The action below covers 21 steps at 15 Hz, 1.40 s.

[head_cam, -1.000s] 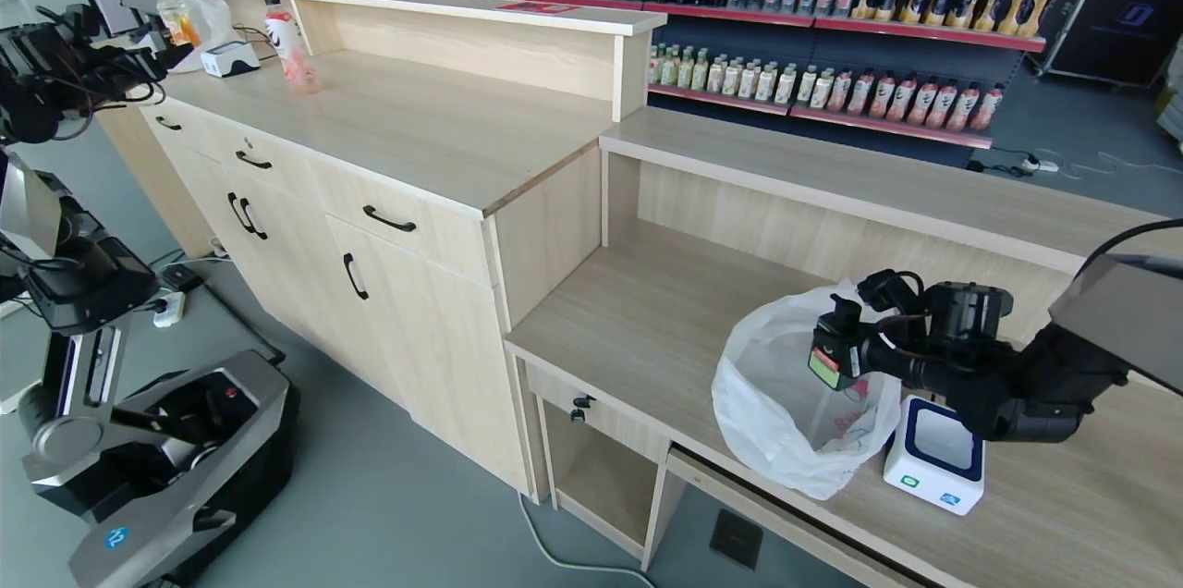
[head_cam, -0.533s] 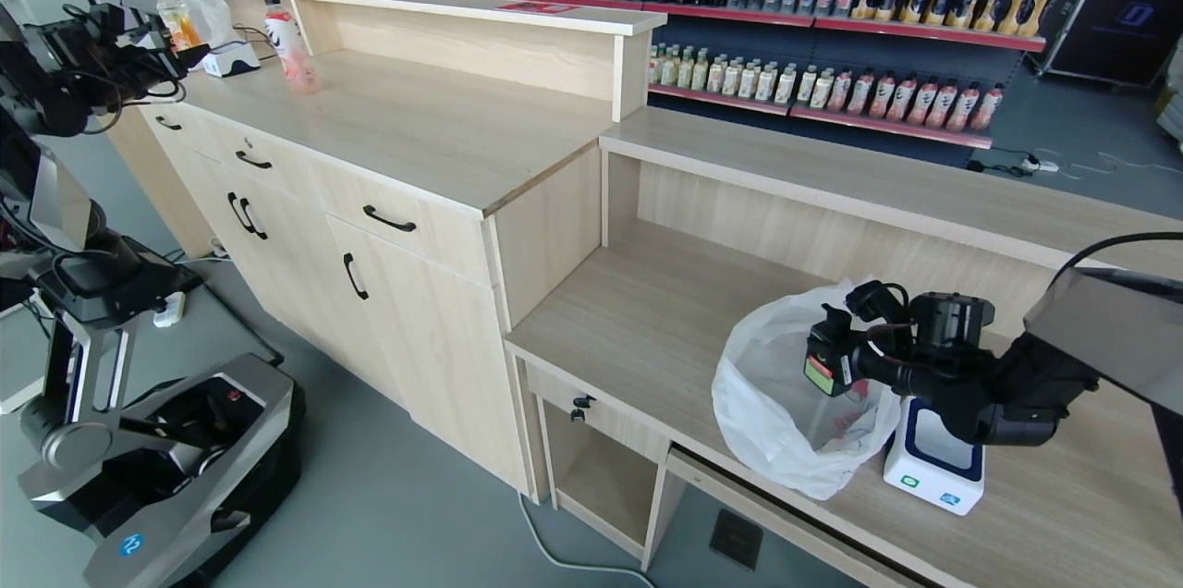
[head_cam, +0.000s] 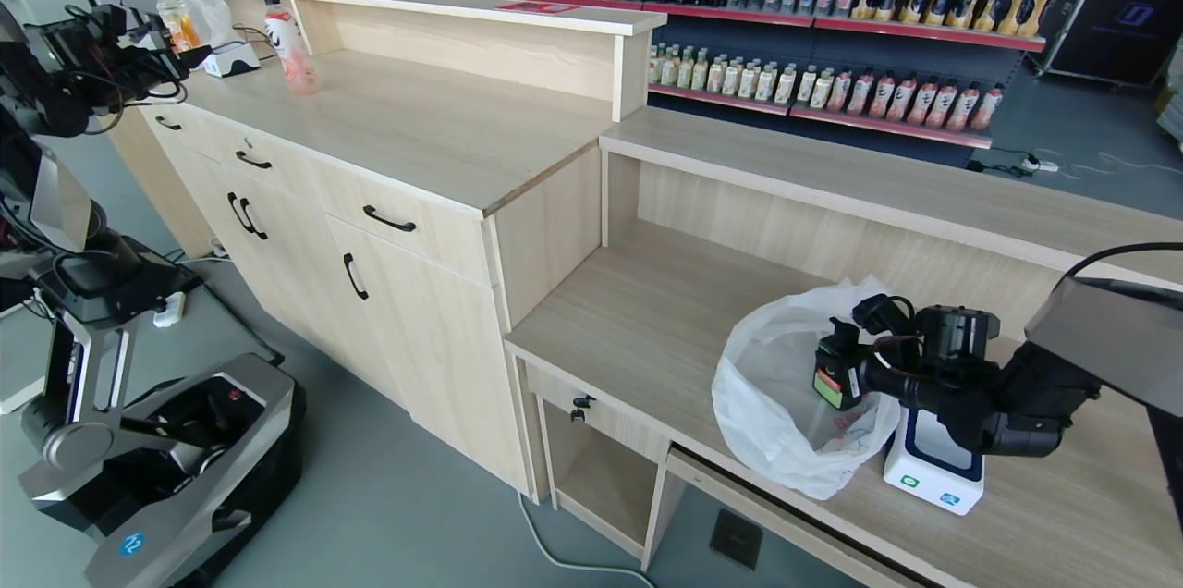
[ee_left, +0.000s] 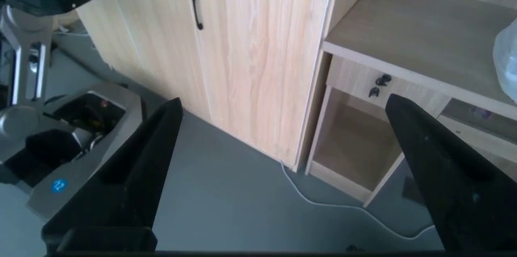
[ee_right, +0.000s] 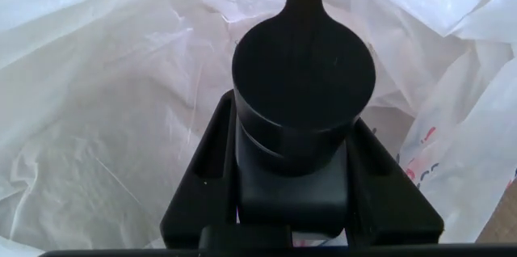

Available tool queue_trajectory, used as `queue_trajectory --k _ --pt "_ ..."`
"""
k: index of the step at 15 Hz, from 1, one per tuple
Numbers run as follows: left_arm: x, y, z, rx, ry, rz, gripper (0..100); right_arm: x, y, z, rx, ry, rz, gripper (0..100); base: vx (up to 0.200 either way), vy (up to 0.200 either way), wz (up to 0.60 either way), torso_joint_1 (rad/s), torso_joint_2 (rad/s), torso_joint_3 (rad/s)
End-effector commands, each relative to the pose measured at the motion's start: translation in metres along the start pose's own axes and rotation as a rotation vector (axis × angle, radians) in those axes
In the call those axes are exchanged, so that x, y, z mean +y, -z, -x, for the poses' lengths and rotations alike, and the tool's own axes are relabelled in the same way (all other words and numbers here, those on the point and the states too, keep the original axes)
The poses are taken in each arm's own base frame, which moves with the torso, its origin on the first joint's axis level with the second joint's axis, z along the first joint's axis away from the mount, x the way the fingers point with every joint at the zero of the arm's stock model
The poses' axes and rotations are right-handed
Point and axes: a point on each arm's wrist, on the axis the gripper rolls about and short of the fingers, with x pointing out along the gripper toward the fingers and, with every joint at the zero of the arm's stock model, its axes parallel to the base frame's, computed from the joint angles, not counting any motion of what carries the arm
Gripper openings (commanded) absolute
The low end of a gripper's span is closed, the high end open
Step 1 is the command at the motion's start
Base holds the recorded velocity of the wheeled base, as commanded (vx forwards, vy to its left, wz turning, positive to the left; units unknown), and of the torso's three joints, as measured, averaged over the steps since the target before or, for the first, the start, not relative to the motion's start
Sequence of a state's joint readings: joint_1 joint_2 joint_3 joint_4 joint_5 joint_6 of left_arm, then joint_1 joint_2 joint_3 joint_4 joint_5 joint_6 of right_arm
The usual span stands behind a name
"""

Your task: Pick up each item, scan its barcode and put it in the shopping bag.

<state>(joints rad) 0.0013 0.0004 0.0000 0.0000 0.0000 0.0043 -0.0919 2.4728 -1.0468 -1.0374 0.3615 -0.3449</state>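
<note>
My right gripper point(head_cam: 846, 366) is clamped on the item point(head_cam: 829, 382), a small dark-topped container with a red and green label. I'm holding it at the mouth of the shopping bag point(head_cam: 767, 403), which sits near the front edge of the table point(head_cam: 647, 311). The scanner point(head_cam: 933, 468) is just beside the bag, towards the table's right end.

Key relation: the bag is directly below and beyond the item, so I judge the next move to be a short lowering and then a release.

My left gripper point(ee_left: 283, 107) is spread wide, holding nothing, off the table's left end and well apart, so the right arm is the one placed for this.

The head view shows the label and the item's height over the bag. The right wrist view shows the item's round end face-on with bag film on all sides. I can't pin down its long axis.
</note>
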Motion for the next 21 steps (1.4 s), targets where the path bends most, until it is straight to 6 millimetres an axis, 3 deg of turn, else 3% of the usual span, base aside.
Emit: queue_trajectory --k 1,9,10,14,16,19,21 --pt "0.000 0.000 0.000 0.000 0.000 0.000 100 -0.001 0.006 -0.001 0.013 0.001 -0.007 0 0.000 0.000 0.00 0.000 0.00 0.000" --pt "0.000 0.000 0.000 0.000 0.000 0.000 100 -0.005 0.015 0.002 0.033 0.010 -0.015 0 0.000 0.000 0.00 0.000 0.00 0.000" --pt "0.000 0.000 0.000 0.000 0.000 0.000 100 -0.005 0.015 0.002 0.034 0.008 -0.018 100 0.000 0.000 0.00 0.000 0.00 0.000" --pt "0.000 0.000 0.000 0.000 0.000 0.000 100 -0.005 0.001 0.011 0.015 0.009 -0.015 100 0.000 0.000 0.00 0.000 0.00 0.000" --pt "0.000 0.000 0.000 0.000 0.000 0.000 100 -0.007 -0.021 0.023 -0.026 0.022 0.000 100 0.000 0.000 0.00 0.000 0.00 0.000" --pt "0.000 0.000 0.000 0.000 0.000 0.000 100 -0.015 -0.056 0.056 -0.092 0.067 0.032 100 0.000 0.000 0.00 0.000 0.00 0.000" --pt "0.000 0.000 0.000 0.000 0.000 0.000 100 -0.022 -0.082 0.099 -0.137 0.124 0.064 100 0.000 0.000 0.00 0.000 0.00 0.000"
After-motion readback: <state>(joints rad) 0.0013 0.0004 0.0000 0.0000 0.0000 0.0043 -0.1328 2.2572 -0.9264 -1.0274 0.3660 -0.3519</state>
